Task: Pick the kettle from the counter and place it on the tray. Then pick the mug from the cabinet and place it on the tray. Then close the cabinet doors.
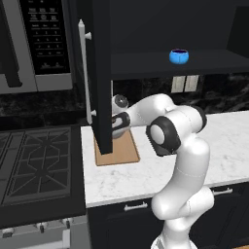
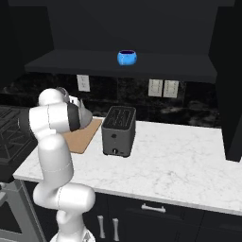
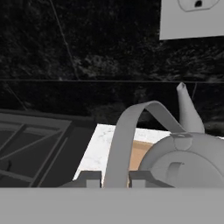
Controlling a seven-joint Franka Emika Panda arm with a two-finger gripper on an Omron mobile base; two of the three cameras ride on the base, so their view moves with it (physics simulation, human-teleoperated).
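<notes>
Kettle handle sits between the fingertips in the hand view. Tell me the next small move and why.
Probably let go and lift the gripper straight up. The kettle appears to be over the tray, whose tan surface shows right below its body, so the first placement looks about done. Whether the kettle rests on the tray cannot be told. The mug waits on the cabinet shelf.

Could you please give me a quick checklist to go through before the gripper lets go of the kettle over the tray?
1. Gripper around the kettle handle: ok, one finger on each side of the loop.
2. Kettle over the tray: ok, tan board shows beneath it.
3. Kettle resting on the tray: cannot tell, contact hidden.
4. Kettle upright: ok, spout points up.
5. Mug on the cabinet shelf, reachable next: ok.
6. Cabinet door open: ok.
</notes>
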